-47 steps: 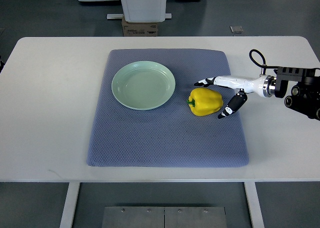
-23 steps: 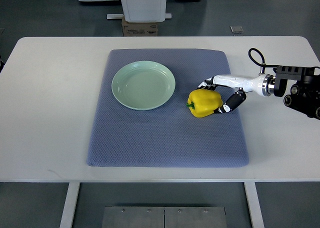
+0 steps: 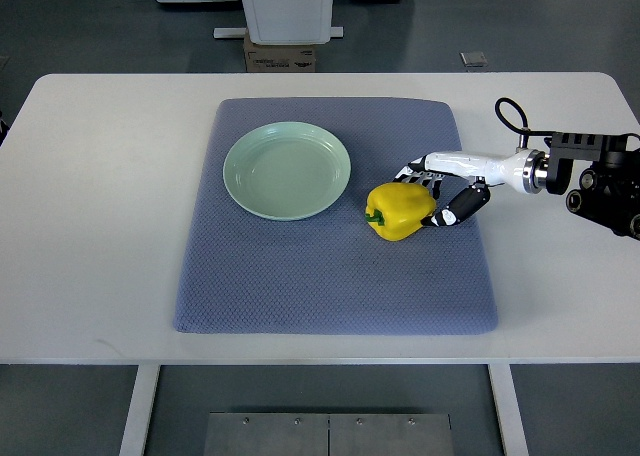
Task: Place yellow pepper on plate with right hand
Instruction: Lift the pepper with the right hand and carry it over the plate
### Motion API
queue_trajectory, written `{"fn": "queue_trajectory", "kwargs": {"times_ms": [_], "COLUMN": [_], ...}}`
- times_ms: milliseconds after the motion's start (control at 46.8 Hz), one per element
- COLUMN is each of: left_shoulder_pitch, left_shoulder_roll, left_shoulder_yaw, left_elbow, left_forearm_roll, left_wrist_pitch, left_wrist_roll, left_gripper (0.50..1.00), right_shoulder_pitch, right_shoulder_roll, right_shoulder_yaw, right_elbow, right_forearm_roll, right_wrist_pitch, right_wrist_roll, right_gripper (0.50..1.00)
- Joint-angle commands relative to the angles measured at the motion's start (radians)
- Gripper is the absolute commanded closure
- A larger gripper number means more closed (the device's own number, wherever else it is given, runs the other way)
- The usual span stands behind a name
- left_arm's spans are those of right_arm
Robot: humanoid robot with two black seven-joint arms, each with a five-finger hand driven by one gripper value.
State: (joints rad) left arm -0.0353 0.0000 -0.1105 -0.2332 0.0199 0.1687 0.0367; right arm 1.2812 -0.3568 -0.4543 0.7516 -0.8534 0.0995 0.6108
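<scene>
A yellow pepper [image 3: 398, 211] with a green stem pointing left lies on the blue-grey mat [image 3: 330, 276], to the right of the pale green plate [image 3: 287, 170]. My right hand [image 3: 432, 194] comes in from the right edge and is curled around the pepper's right side, fingers over its far edge and thumb against its near edge. The pepper looks slightly tilted in the grasp. The plate holds nothing. My left hand does not show.
The mat lies on a white table [image 3: 100, 196]. Beyond the table's far edge stand a white pedestal base [image 3: 288, 6] and a cardboard box [image 3: 280, 56] on the floor.
The right hand went from open beside the pepper to closed on it. The pepper has shifted a little to the left, toward the plate.
</scene>
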Motion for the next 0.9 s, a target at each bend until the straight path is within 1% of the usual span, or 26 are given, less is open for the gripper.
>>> {"fn": "queue_trajectory", "kwargs": {"times_ms": [0,150,278,406,599,877], "left_shoulder_pitch": [0.0,0.0,0.0,0.0,0.0,0.0], "left_shoulder_roll": [0.0,0.0,0.0,0.0,0.0,0.0], "left_shoulder_yaw": [0.0,0.0,0.0,0.0,0.0,0.0], "left_elbow": [0.0,0.0,0.0,0.0,0.0,0.0], "left_forearm_roll": [0.0,0.0,0.0,0.0,0.0,0.0], "left_wrist_pitch": [0.0,0.0,0.0,0.0,0.0,0.0], "left_wrist_roll": [0.0,0.0,0.0,0.0,0.0,0.0], "left_gripper": [0.5,0.5,0.5,0.5,0.5,0.5], "right_shoulder_pitch": [0.006,0.018,0.032,0.038,0.046,0.073], "right_shoulder_roll": [0.002,0.002,0.002,0.005,0.047,0.16], "right_shoulder_yaw": [0.002,0.011,0.062,0.128,0.17,0.192], "right_elbow": [0.0,0.0,-0.003,-0.003,-0.015,-0.077], "right_forearm_roll": [0.004,0.013,0.022,0.027,0.03,0.073], "right_wrist_pitch": [0.002,0.008,0.054,0.084,0.092,0.092], "right_wrist_roll": [0.0,0.0,0.0,-0.003,-0.062,-0.154], "right_gripper": [1.0,1.0,1.0,1.0,1.0,1.0]}}
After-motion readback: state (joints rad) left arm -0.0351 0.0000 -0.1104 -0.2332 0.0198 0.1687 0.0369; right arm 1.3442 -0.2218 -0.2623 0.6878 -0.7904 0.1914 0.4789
